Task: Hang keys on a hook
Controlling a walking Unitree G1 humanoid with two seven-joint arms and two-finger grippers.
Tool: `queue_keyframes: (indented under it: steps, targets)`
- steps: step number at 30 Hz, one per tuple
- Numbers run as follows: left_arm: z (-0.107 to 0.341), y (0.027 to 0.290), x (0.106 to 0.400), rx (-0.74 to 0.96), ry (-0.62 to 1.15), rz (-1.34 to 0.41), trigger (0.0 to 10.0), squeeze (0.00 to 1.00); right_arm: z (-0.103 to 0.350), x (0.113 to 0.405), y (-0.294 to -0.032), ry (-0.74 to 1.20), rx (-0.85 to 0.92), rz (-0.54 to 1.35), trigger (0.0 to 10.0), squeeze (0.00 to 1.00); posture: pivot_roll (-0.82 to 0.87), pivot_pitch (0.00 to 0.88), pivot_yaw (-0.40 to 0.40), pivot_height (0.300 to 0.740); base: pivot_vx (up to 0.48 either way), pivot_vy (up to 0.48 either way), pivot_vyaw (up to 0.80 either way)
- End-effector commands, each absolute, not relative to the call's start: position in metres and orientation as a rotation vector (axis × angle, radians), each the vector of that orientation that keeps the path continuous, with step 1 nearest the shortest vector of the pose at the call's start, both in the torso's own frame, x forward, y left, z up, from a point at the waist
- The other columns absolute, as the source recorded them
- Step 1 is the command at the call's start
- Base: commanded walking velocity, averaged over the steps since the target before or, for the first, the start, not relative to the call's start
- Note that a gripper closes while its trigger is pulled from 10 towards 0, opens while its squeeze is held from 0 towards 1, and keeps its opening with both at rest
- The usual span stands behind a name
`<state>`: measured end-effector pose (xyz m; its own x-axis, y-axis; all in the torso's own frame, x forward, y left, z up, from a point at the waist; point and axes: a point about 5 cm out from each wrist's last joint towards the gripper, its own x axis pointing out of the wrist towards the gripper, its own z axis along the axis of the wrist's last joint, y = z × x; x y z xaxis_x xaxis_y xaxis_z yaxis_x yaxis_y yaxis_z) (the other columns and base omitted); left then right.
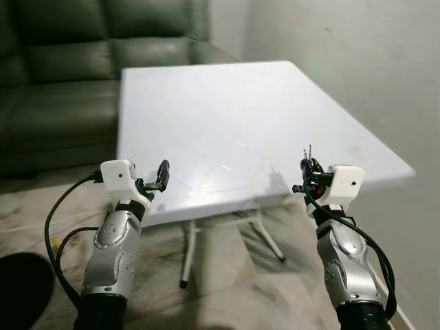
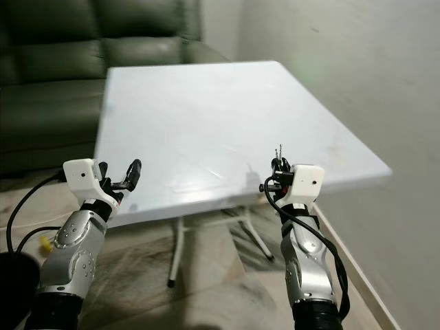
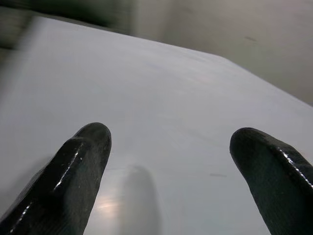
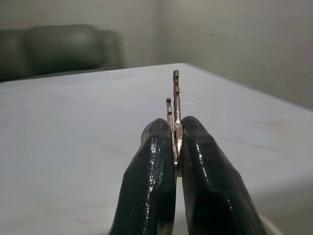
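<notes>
Two thin silver metal keys (image 4: 174, 105) stand pinched edge-on in the right gripper (image 4: 176, 134), whose jaws are closed on them. Their long axis runs straight out past the fingertips, in line with the fingers, and in the head views the blades point upward above the jaws (image 1: 306, 152). So the keys already sit in the right arm's grasp, and the left arm is the farther one. The left gripper (image 1: 159, 180) holds nothing, its jaws spread apart over the near edge of the pale white square surface (image 1: 227, 124), with bare top ahead of them. Beyond the surface stands a dark green leather sofa (image 1: 62, 75). No hook can be made out ahead of either pair of jaws, so I judge the hook must first be found.
</notes>
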<state>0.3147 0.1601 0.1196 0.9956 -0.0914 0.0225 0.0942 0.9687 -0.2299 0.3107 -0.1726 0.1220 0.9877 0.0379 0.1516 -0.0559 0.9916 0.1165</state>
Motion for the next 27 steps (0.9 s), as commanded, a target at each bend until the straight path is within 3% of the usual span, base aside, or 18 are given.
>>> queue_keyframes:
  steps: [1, 27]
  targets:
    - [0.1217, 0.1517, 0.3167, -0.229, -0.008, -0.118, 10.0, 0.0, 0.1252, 0.311, -0.1771, -0.154, 0.113, 0.036, 10.0, 0.0, -0.03, 0.0, -0.031, 0.715, 0.0, 0.0, -0.77]
    - [0.1194, 0.1518, 0.3154, -0.2, 0.005, -0.095, 10.0, 0.0, 0.1257, 0.3112, -0.1744, -0.146, 0.104, 0.063, 10.0, 0.0, -0.02, 0.0, -0.046, 0.715, 0.0, 0.0, -0.77]
